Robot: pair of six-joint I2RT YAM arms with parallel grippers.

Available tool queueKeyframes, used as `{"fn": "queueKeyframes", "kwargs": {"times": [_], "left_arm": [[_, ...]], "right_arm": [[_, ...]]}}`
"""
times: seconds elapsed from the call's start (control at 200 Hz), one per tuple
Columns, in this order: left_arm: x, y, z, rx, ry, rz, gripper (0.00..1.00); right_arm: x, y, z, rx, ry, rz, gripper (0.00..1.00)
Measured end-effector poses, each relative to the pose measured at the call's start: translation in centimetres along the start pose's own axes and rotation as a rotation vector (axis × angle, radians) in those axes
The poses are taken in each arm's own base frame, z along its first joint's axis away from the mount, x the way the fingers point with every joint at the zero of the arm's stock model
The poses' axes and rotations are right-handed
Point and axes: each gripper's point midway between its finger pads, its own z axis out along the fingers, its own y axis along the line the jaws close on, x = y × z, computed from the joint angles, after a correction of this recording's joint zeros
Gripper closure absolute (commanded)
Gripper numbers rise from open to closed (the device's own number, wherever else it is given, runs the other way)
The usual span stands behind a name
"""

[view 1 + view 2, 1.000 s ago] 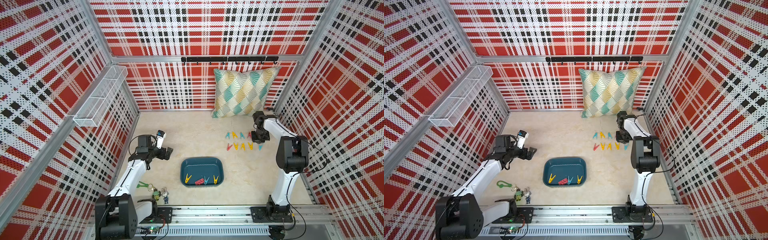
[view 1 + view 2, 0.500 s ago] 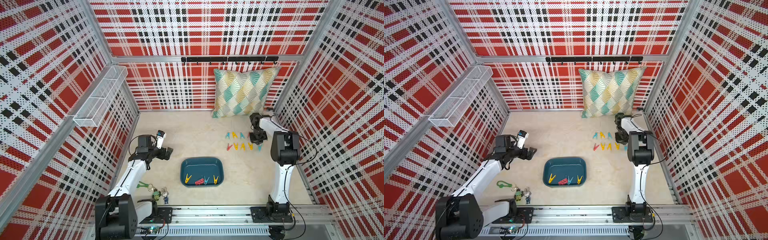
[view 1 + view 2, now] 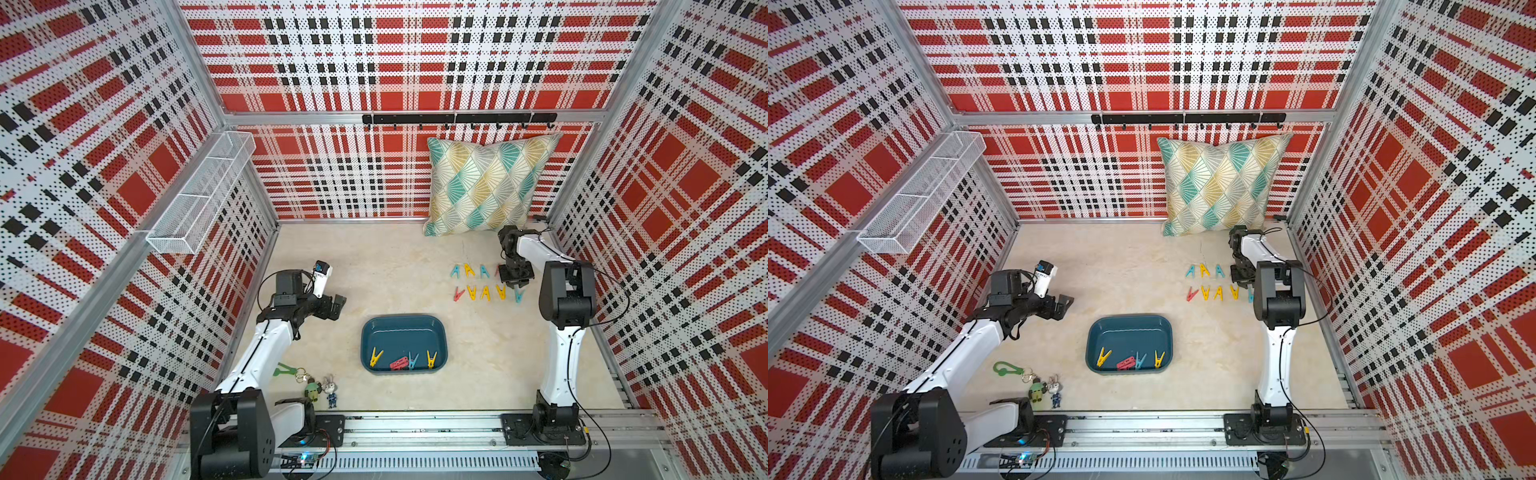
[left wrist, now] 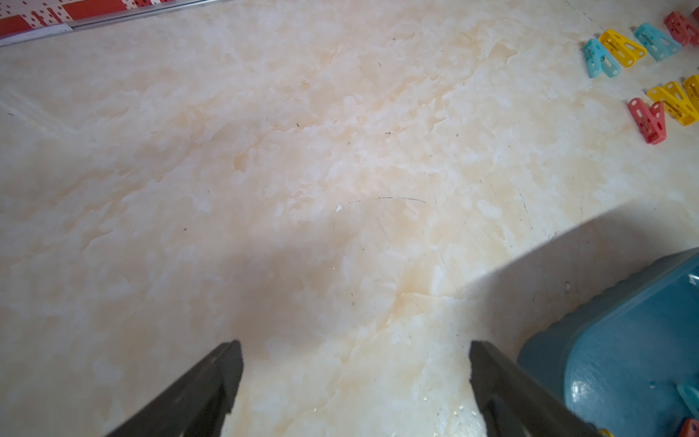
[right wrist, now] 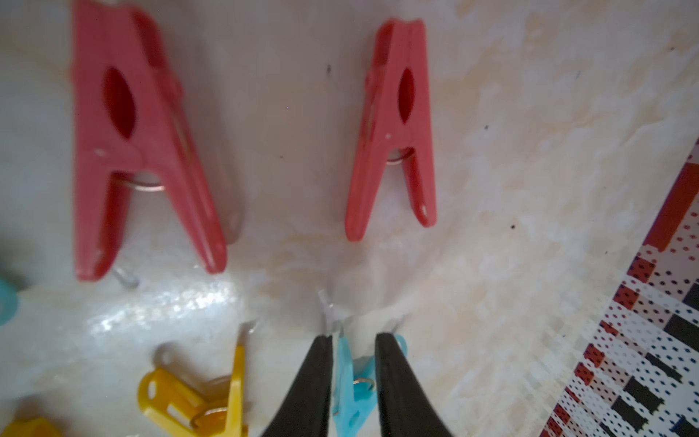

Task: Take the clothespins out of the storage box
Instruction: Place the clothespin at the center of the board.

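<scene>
Clothespins [image 3: 431, 360]: we count four in the storage box [image 3: 403, 318], three lying roughly front-to-back, the red one crosswise. Left tool [image 4: 353, 346] gapes empty; right tool [image 5: 353, 337] narrowly straddles a teal clothespin [image 5: 343, 363], grip unclear.

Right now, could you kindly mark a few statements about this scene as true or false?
1. The storage box holds four clothespins. True.
2. The left gripper holds a yellow clothespin. False: it is open and empty above the table.
3. A teal clothespin sits between the jaws of the right gripper. True.
4. The cushion lies flat mid-table. False: it leans against the back wall.
</scene>
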Motion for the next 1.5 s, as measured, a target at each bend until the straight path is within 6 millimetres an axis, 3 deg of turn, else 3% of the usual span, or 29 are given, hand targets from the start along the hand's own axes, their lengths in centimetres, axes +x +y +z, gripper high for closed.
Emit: {"fn": "queueKeyframes", "kwargs": {"times": [0.12,0.215,0.316,0.416,0.571,0.706,0.862,1.077,1.338,1.503], "left_arm": [[0.0,0.0,0.0,0.0,0.0,0.0,0.0],[0.0,0.0,0.0,0.0,0.0,0.0,0.0],[0.0,0.0,0.0,0.0,0.0,0.0,0.0],[0.0,0.0,0.0,0.0,0.0,0.0,0.0],[0.0,0.0,0.0,0.0,0.0,0.0,0.0],[0.0,0.0,0.0,-0.001,0.002,0.0,0.0],[0.1,-0.1,0.2,0.005,0.007,0.002,0.0],[0.2,-0.3,0.3,0.009,0.01,0.007,0.0],[0.3,0.1,0.3,-0.008,0.014,0.0,0.0],[0.5,1.7,-0.1,-0.047,0.013,-0.038,0.0]], "right_arm": [[-0.3,-0.1,-0.4,0.002,-0.013,0.004,0.7],[-0.5,-0.1,-1.9,-0.012,-0.042,0.015,0.7],[-0.9,-0.2,-5.3,-0.056,-0.118,0.045,0.69],[-0.8,0.5,-10.6,-0.144,-0.24,0.067,0.65],[2.0,5.1,-19.4,-0.333,-0.433,-0.003,0.6],[6.4,11.7,-23.2,-0.485,-0.478,-0.17,0.6],[12.8,19.7,-23.3,-0.583,-0.401,-0.41,0.58],[20.5,27.8,-21.5,-0.631,-0.272,-0.651,0.55],[25.7,36.6,-19.6,-0.735,-0.183,-0.718,0.46],[27.2,40.6,-19.0,-0.768,-0.172,-0.74,0.39]]}}
